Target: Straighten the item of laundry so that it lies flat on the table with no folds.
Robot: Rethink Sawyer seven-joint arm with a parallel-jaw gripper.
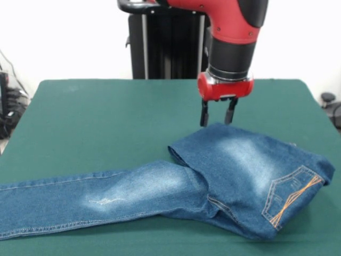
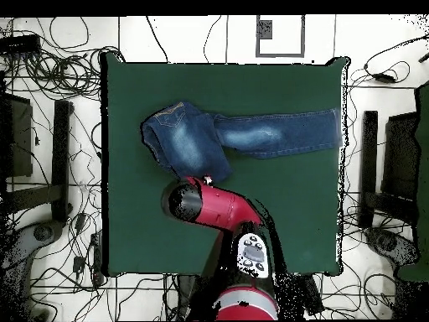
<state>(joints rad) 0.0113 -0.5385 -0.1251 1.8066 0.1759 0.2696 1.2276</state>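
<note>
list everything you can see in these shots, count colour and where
jeans: one pair, blue denim with faded whitish patches and an orange-stitched pocket, partly folded over itself, one leg stretched along the table's front edge in the front view
table: one, dark green top, fills the middle of both views
cables: many, dark, scattered on the white floor around the table
arm: one, red and black, reaching over the table
gripper: one, red body, dark jaws open, hovering at the jeans' far edge
</note>
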